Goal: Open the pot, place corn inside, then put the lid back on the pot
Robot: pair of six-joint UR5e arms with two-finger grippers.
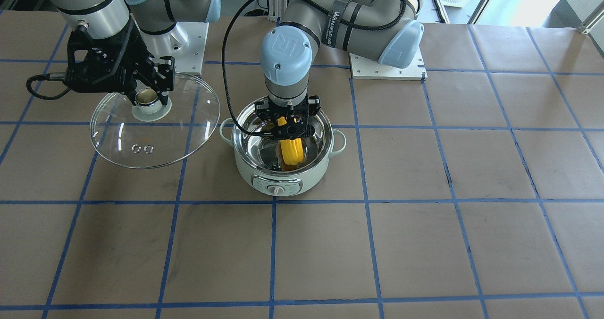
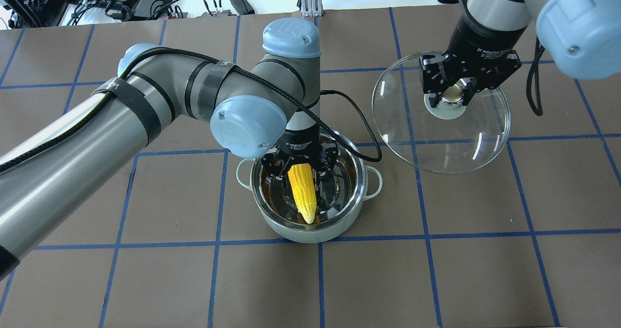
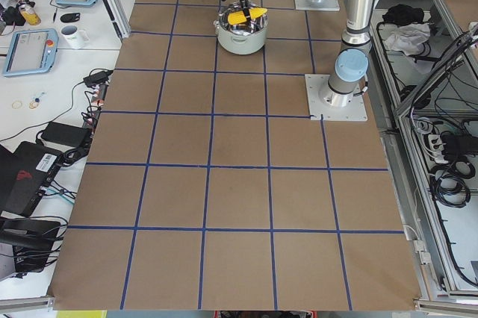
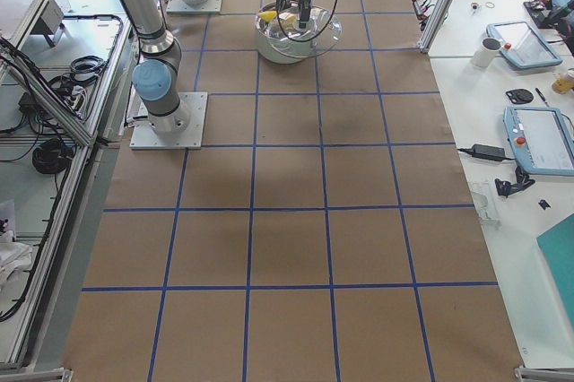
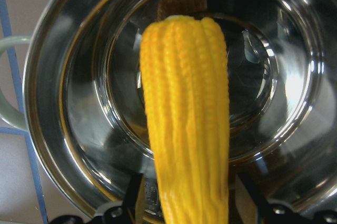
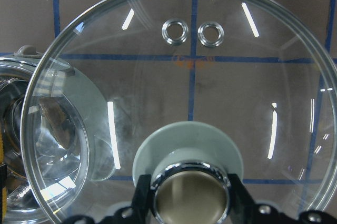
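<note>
Over brown table, left claw hangs vertical, releasing corn.

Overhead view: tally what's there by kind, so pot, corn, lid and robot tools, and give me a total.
pot: 1
corn: 1
lid: 1
tools: 2, the left tool and the right tool
Total: 5

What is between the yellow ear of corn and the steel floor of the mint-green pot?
Nothing visible. The left pincer is releasing the yellow ear of corn in the open mint-green pot; the right pincer holds the clear glass lid aside.
</note>
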